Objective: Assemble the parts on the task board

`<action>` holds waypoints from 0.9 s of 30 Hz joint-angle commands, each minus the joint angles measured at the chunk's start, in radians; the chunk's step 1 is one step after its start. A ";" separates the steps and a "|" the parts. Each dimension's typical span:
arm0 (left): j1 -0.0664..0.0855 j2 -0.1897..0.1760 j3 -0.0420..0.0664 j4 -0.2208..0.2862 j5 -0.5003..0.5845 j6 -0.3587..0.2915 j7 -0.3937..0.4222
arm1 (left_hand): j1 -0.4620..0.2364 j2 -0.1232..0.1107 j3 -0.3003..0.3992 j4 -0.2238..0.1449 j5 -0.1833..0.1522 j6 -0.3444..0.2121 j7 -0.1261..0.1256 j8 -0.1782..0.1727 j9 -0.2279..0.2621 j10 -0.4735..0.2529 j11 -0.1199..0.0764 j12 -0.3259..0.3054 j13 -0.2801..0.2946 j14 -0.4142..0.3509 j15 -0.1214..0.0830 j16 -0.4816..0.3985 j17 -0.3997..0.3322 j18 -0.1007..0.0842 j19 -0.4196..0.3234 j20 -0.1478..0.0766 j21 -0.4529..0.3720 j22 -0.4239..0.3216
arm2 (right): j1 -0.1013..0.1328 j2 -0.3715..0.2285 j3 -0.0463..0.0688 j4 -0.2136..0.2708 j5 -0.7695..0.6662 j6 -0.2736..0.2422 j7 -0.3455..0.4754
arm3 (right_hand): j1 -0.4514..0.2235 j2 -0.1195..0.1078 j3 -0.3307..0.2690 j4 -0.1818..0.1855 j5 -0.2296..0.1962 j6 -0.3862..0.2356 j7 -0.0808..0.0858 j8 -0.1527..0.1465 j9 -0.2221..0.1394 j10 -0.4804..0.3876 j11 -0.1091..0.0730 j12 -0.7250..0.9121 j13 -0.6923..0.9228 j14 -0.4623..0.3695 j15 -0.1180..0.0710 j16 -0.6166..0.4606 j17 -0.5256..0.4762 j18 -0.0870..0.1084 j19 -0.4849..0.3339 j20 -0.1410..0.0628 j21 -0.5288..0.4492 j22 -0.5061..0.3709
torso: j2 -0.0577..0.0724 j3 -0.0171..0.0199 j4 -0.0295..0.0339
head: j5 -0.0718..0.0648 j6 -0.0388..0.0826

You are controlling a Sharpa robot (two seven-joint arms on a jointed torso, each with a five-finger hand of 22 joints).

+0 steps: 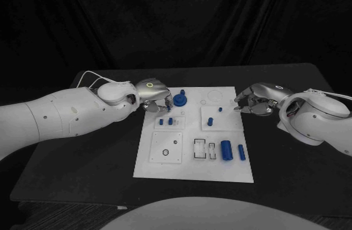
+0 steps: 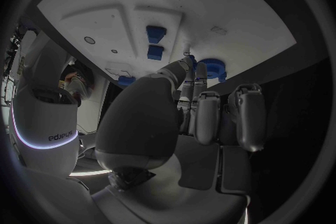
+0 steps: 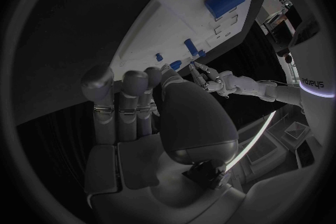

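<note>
Lying lengthwise along the task board [image 1: 192, 170]: two blue cylinders [image 1: 227, 151]; hand grips unclear.

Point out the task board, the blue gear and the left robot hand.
task board [image 1: 220, 171]: head view, bare near part of the plate.
blue gear [image 1: 181, 98]: head view, top of the gear.
left robot hand [image 1: 152, 95]: head view, back of the hand.

Black table [image 1: 88, 159], dark curtain [image 1: 176, 26] behind.
</note>
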 commanded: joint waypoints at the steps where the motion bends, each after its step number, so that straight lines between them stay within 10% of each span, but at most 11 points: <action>1: -0.002 0.005 0.001 -0.002 0.001 0.004 0.004 | -0.008 -0.003 0.006 -0.002 0.005 -0.006 0.002 -0.004 0.001 0.003 -0.002 -0.004 -0.001 -0.008 -0.002 -0.007 -0.002 -0.008 -0.008 0.000 -0.008 0.192 | -0.003 -0.002 0.001 0.001 -0.002 0.002 -0.002 | 0.007 0.005 -0.004 -0.001 0.001 0.006 0.001 0.006 -0.002 0.003 0.000 -0.005 -0.003 0.002 0.002 -0.007 -0.002 0.012 -0.004 0.000 -0.004 0.110 | 0.000 -0.0010 -0.0005 | 0.000 0.000; 27: -0.006 -0.004 0.001 0.015 0.001 0.035 -0.008 | -0.012 -0.005 0.007 -0.004 0.004 0.002 0.002 -0.002 0.001 0.016 -0.002 -0.005 -0.003 -0.014 -0.002 -0.013 -0.013 -0.007 -0.012 0.000 -0.014 0.191 | -0.006 -0.002 0.001 0.001 -0.002 0.000 0.000 | 0.008 0.006 -0.004 -0.002 0.001 0.006 0.001 0.006 -0.003 0.003 0.000 -0.006 -0.003 0.002 0.002 -0.008 -0.003 0.012 -0.004 0.000 -0.005 0.109 | -0.001 0.0010 0.0002 | 0.004 0.000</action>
